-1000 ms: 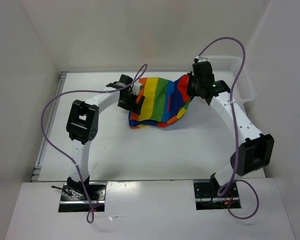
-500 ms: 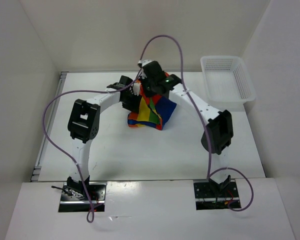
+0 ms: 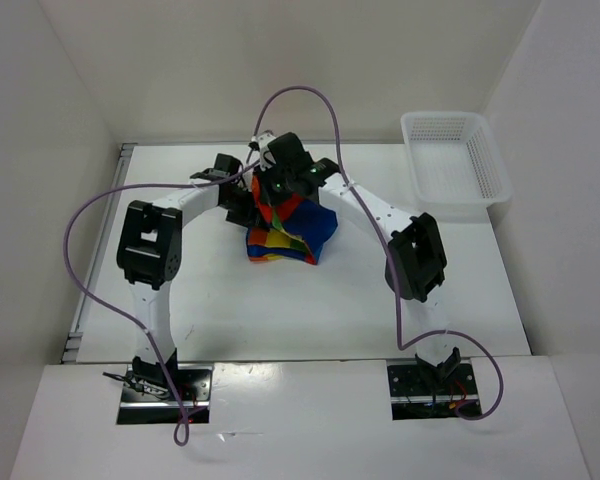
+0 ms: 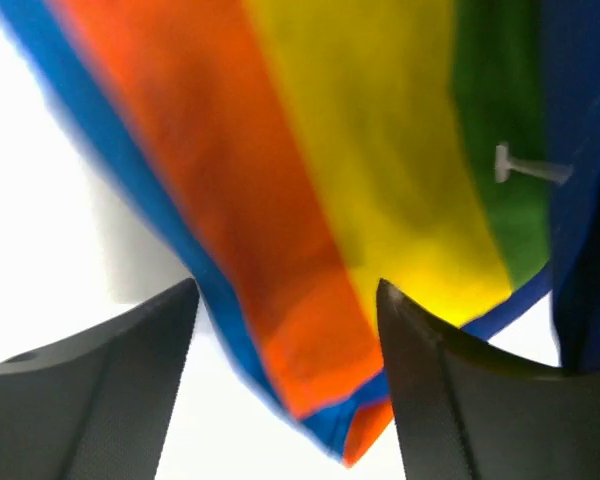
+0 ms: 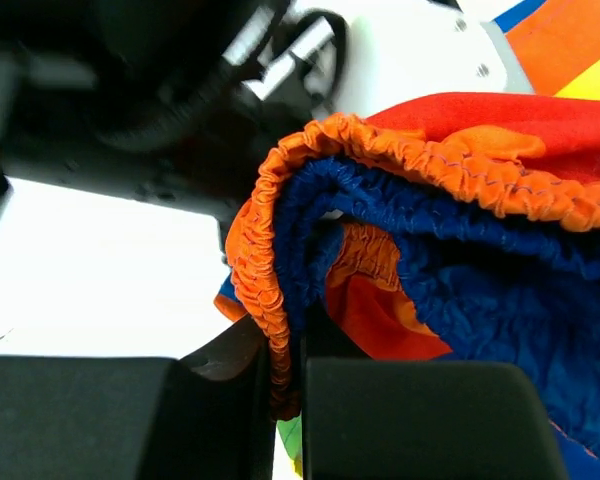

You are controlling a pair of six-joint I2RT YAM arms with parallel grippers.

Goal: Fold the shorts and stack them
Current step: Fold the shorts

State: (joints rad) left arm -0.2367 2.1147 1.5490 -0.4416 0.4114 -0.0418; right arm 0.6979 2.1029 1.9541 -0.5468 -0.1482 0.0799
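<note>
The rainbow-striped shorts lie bunched at the middle of the table, doubled over on themselves. My right gripper is above their left part, shut on the gathered orange and blue waistband, which runs down between its jaws. My left gripper is at the shorts' left edge. In the left wrist view its jaws stand apart, and a corner of orange and blue fabric hangs between them without being pinched.
A white mesh basket stands at the back right of the table. White walls close in the back and both sides. The right arm reaches across over the shorts, and purple cables loop above both arms.
My right gripper has carried the shorts' right side across to the left, so the spread shorts are now doubled into a narrow bundle. The left arm has shifted slightly left.
</note>
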